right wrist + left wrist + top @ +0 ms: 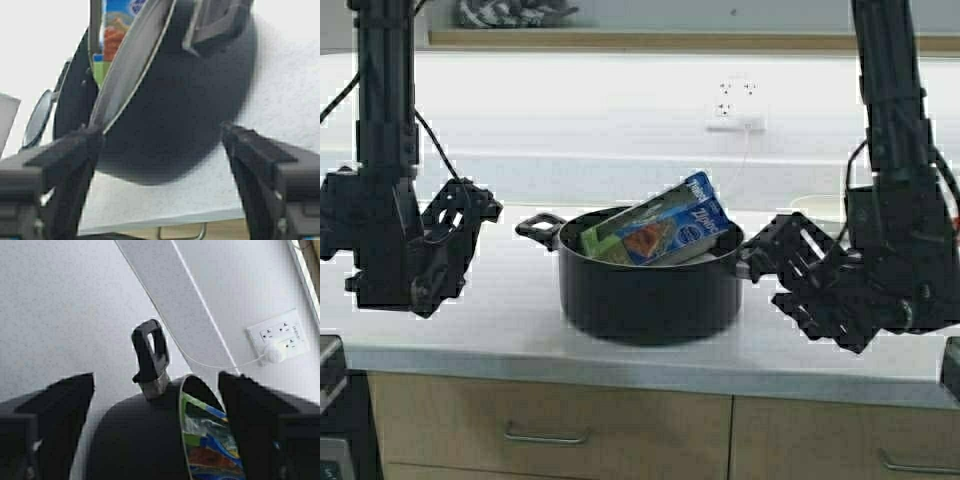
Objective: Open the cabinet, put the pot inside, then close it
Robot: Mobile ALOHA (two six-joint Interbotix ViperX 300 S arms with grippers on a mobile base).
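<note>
The pot (650, 285) sits mid-counter near the front edge, handles pointing left and right. The right gripper (790, 275), fingers spread, nearly touches its handle; the left gripper (460, 235), also spread, hangs farther off.

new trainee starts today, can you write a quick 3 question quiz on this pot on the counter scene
1. True or false: the wide round black pot stands on the pale grey speckled countertop, between the two grippers.
2. Multiple choice: what sticks out of the pot? A) a wooden spoon B) a blue-green printed packet C) a glass lid
3. Fill in: in the wrist views, the fingers of the left gripper and the right gripper are spread ____, holding nothing.

Key: 1 true. 2 B. 3 open; in the high view each gripper sits near one of the pot's black loop side handles, apart from the pot.
</note>
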